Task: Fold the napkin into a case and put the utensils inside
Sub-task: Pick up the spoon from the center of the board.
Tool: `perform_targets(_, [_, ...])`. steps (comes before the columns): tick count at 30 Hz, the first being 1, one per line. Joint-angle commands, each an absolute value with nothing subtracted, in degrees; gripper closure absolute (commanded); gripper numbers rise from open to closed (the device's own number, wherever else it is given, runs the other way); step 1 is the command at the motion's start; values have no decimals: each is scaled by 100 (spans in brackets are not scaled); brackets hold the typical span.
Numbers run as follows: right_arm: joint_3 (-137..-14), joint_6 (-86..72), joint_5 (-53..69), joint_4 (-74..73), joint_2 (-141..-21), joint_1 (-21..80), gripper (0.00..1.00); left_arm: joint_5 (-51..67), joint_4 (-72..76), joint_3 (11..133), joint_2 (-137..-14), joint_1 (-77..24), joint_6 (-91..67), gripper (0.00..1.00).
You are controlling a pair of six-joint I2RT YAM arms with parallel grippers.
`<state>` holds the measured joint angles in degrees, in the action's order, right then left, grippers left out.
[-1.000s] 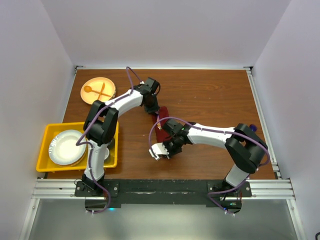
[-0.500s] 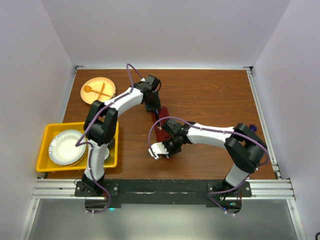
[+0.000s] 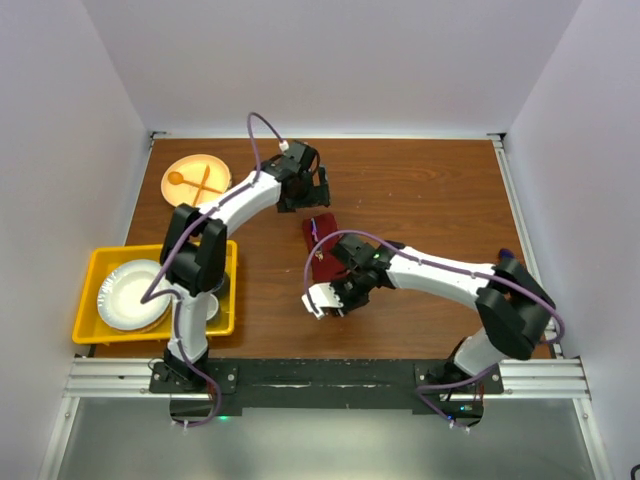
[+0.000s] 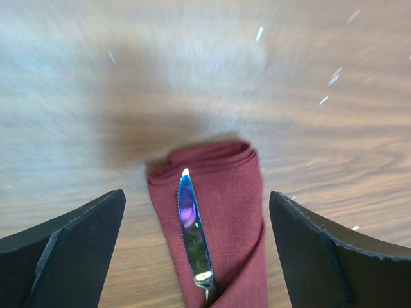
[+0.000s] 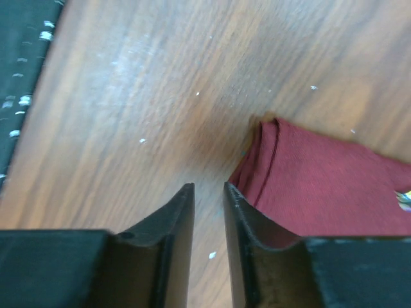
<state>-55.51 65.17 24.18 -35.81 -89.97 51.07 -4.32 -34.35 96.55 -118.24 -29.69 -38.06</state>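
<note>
the folded maroon case (image 3: 322,232) lies mid-frame in the top view, a purple-sheened utensil (image 4: 191,231) poking out, left gripper (image 4: 196,194) jaws wide apart over it, right gripper (image 5: 207,189) jaws barely parted, empty, beside its edge.

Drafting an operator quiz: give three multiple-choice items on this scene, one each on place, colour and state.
1. Where on the wooden table is the round tan plate? A near right; B far left; C centre.
2. The folded cloth case's colour? A white; B blue; C maroon.
3. The left gripper is: A wide open; B shut on the case; C shut on the plate.
B: top view shows it far left. C: wrist views show dark red cloth. A: its fingers stand far apart.
</note>
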Motion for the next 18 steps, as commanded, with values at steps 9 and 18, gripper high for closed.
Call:
perform_targets(9, [-6310,3721,2383,-4333,-7243,3448,35,-730,-1259,9432,-10082,-1838,-2260,0])
perform_targets(18, [-6601,652,186,-5183,-7005,1136,31,-922,-1089,8710,-9598,-1819,-2539,0])
